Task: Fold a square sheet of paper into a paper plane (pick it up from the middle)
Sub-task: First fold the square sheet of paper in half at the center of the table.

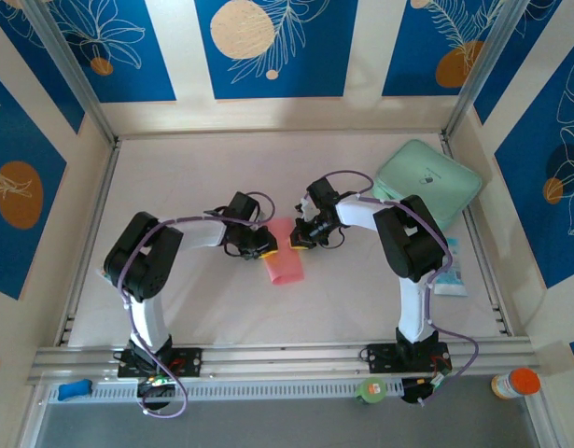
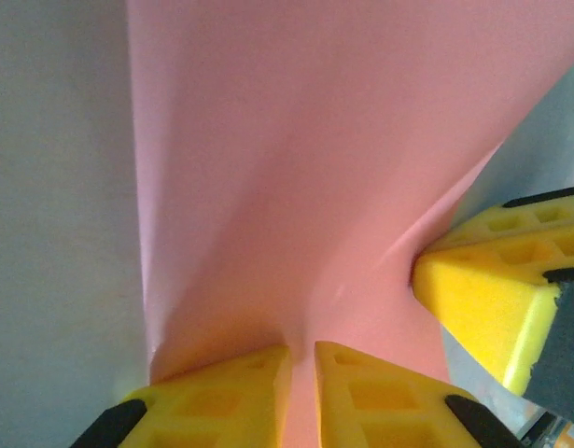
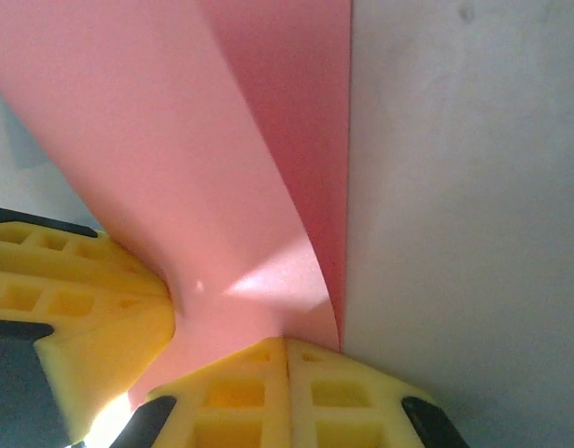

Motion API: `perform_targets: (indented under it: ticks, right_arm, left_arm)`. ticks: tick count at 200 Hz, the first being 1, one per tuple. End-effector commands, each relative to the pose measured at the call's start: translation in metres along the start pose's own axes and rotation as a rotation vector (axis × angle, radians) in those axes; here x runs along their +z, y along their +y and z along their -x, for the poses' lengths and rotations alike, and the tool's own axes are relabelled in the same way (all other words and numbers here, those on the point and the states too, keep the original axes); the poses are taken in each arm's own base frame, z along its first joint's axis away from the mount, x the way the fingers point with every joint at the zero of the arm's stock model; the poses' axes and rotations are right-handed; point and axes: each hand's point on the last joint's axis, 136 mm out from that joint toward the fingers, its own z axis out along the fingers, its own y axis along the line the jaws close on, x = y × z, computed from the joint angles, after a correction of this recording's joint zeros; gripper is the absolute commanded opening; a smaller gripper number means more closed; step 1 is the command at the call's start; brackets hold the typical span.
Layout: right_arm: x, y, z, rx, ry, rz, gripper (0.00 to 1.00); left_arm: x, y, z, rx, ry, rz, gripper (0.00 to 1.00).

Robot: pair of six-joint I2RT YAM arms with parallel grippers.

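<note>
Well left of the mint-green pad [image 1: 427, 179], the square sheet of paper [image 1: 285, 268] is clamped by the right gripper, with the left gripper [image 2: 302, 359] still open at it. Uneven pulling could tear it or skew the crease.

Left gripper [image 1: 266, 246] and right gripper [image 1: 297, 240] meet at the pink paper [image 1: 287, 268].
</note>
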Motion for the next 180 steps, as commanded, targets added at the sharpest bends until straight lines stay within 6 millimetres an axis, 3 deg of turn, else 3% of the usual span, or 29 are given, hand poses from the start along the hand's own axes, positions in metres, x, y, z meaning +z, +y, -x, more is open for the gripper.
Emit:
perform_targets:
  ticks: [1, 27, 57, 77, 95, 122, 143, 180]
  right_arm:
    - [0.031, -0.080, -0.043, 0.113, 0.124, -0.273, 0.01]
    - [0.030, -0.084, -0.044, 0.117, 0.125, -0.288, 0.01]
    - [0.031, -0.084, -0.045, 0.119, 0.127, -0.292, 0.01]
    - [0.032, -0.085, -0.046, 0.120, 0.131, -0.298, 0.01]
    - [0.033, -0.086, -0.047, 0.124, 0.132, -0.303, 0.01]
    - [0.034, -0.088, -0.049, 0.128, 0.137, -0.313, 0.01]
    - [0.033, -0.090, -0.051, 0.126, 0.140, -0.322, 0.01]
    - [0.033, -0.097, -0.055, 0.128, 0.150, -0.354, 0.00]
  left_arm:
    - [-0.007, 0.055, -0.016, -0.033, 0.045, 0.145, 0.19]
    - [-0.026, 0.053, -0.010, -0.014, 0.013, 0.136, 0.19]
    - [-0.042, 0.015, 0.001, -0.009, -0.040, 0.016, 0.20]
    - [-0.036, -0.017, 0.002, -0.007, -0.058, -0.080, 0.20]
    - [-0.023, -0.025, 0.003, -0.011, -0.054, -0.096, 0.20]
    - [-0.005, -0.018, 0.008, -0.022, -0.031, -0.077, 0.20]
    - [-0.001, -0.008, 0.015, -0.013, -0.045, -0.031, 0.20]
    - [-0.007, 0.037, 0.018, -0.017, -0.072, 0.123, 0.20]
